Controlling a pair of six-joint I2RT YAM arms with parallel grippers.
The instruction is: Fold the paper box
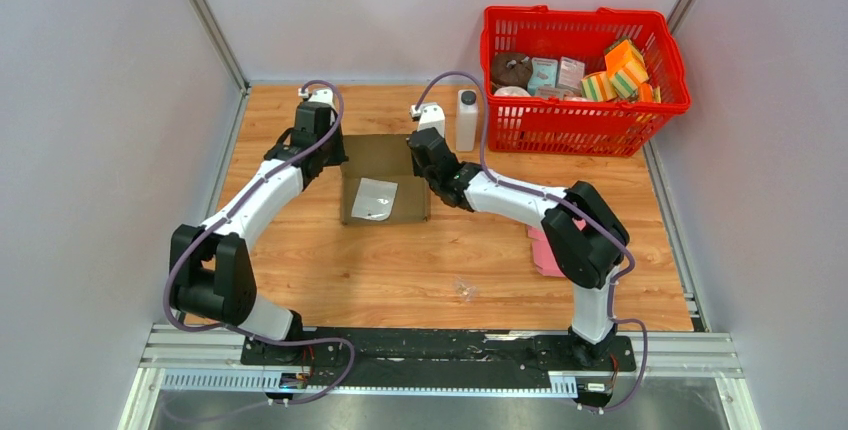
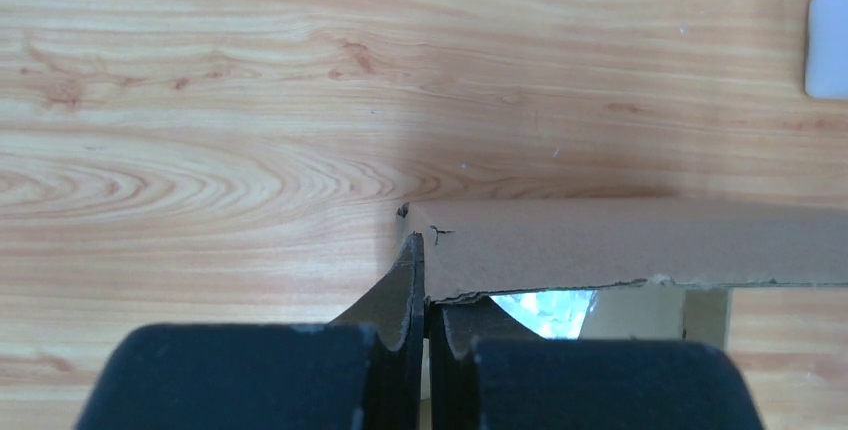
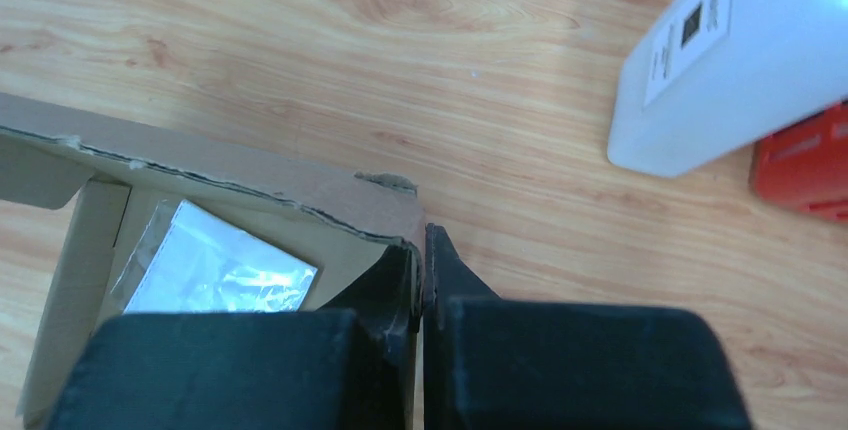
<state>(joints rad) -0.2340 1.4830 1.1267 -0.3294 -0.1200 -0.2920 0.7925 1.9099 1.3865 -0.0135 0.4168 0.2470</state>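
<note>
While clamped shut on the paper box [image 1: 385,162] rim — left fingers [image 2: 404,295], right fingers [image 3: 455,270], 2 corners.

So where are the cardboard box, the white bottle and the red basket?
cardboard box [image 1: 385,155]: top view, bare cardboard at its far side.
white bottle [image 1: 466,125]: top view, middle of its body.
red basket [image 1: 580,128]: top view, its near wall.

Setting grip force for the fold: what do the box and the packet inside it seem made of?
Box: brown cardboard, matte, thin; its top edge is torn and fibrous. Packet: likely clear plastic film or foil, glossy; it is crinkled and throws bright glare, so which one is unclear.
</note>
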